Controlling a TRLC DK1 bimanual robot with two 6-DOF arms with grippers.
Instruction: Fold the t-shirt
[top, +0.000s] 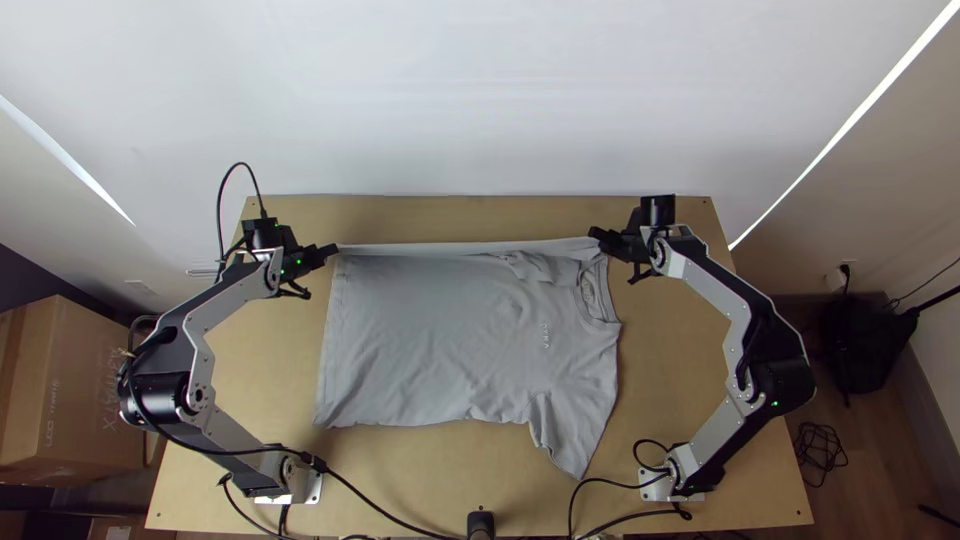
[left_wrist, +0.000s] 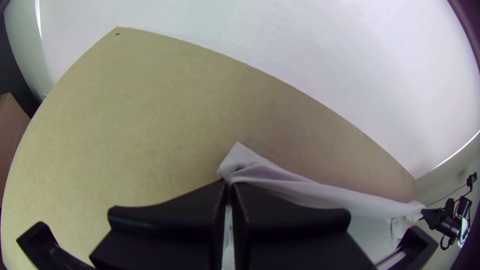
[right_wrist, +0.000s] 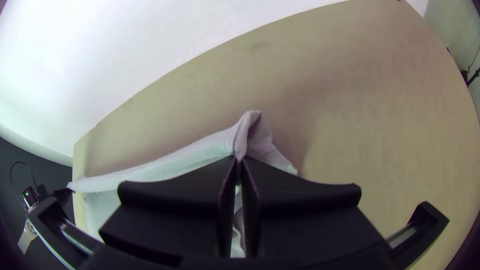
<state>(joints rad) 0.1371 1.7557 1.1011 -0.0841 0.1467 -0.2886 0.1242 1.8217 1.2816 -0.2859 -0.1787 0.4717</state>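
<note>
In the top view, lies mostly spread across the middle of the wooden table (top: 480, 218) as a grey t-shirt (top: 430, 340), with its hem toward the table's left side, its collar (top: 594, 300) toward the right side and one sleeve (top: 568, 435) pointing to the near edge. Is drawn fairly straight along the table's far edge as a narrow pale strip (top: 460, 248). Is pinched at the hem's far corner by the left gripper (top: 332, 249), toward the table's far left corner, and beside the collar by the right gripper (top: 598, 235), toward the far right corner. In the left wrist view, shows gathered cloth (left_wrist: 240, 162) nipped in the left gripper (left_wrist: 231, 185), near the table's far edge. In the right wrist view, shows a creased fold (right_wrist: 244, 135) squeezed in the right gripper (right_wrist: 239, 159), also near the table's far edge.
</note>
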